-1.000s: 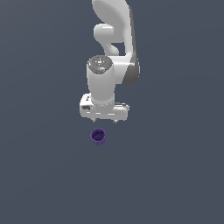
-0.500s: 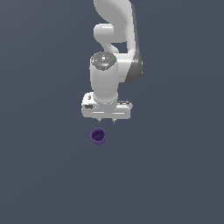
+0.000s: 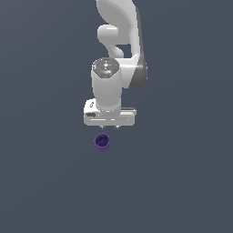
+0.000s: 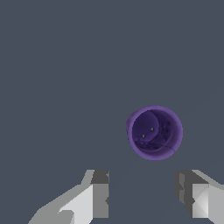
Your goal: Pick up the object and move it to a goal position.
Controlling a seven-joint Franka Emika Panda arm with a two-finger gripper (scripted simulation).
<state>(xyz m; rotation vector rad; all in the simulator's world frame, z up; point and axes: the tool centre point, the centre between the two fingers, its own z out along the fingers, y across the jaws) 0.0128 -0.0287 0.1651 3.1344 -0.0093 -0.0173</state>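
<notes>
Purple against the flat grey desk [image 3: 182, 182], the little cup [image 3: 102, 142] stands upright with its mouth open to the ceiling, alone on the bare surface. The white arm [image 3: 119, 41] hangs over it from behind, and its tool [image 3: 109, 127] hovers above the cup, just off toward the exterior view's right of it and not touching it. In the wrist view the cup [image 4: 154, 132] shows as a round open rim with a dark inside. The tool's two fingers [image 4: 98, 192] stand apart with a clear gap between them, so the tool is open and carries nothing. The cup sits ahead of that gap and somewhat nearer one finger than the other, rather than between the two.

To my eye this is the approach step: lining up before the grasp, with the pick not yet begun. I see no marker for the goal position, so where the cup has to end up I can't say.

The next move seems to call for a small sideways correction to bring the gap squarely over the rim, then a straight descent until the fingers flank the tapered body, then closing. The gap looks no wider than the cup, which leaves little or no margin. Coming down off-centre could knock the rim and tip the cup over.
</notes>
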